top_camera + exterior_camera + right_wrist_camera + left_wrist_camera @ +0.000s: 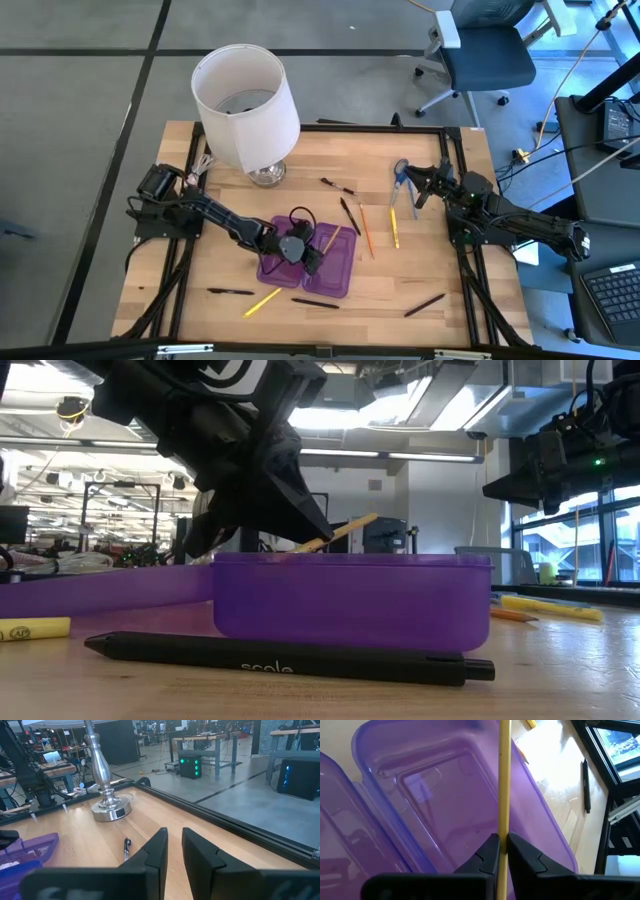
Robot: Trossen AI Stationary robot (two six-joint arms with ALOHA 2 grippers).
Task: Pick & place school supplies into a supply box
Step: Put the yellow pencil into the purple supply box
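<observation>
Left gripper [502, 851] over the open purple supply box [335, 272], jaws closed on a yellow pencil [503, 785]. The pencil runs straight out ahead of the jaws, across the box half below them; its shaft passes between the two fingers [487, 856]. From table height the pencil tip [340, 532] shows slanting up above the box wall [350, 600], just past the jaws.

Second box half [340, 835] lies hinged open beside the jaws, on the lamp side.

Right gripper [173, 847] off at the far right of the table [440, 240], well apart from the box. Jaws stand parted by a narrow gap with nothing between them. Ahead of them: a black pen [126, 848] on the wood, then the chrome lamp base [111, 806] farther on. Blue-handled scissors [400, 176] lie just beside these jaws in the overhead view.

Loose supplies on the table: an orange pencil [366, 231] and yellow pen [394, 228] between the two grippers, a black pen [290, 657] lying along the near box wall, another yellow pen [262, 302] near the front edge.

White lampshade [245, 105] behind the left arm.
</observation>
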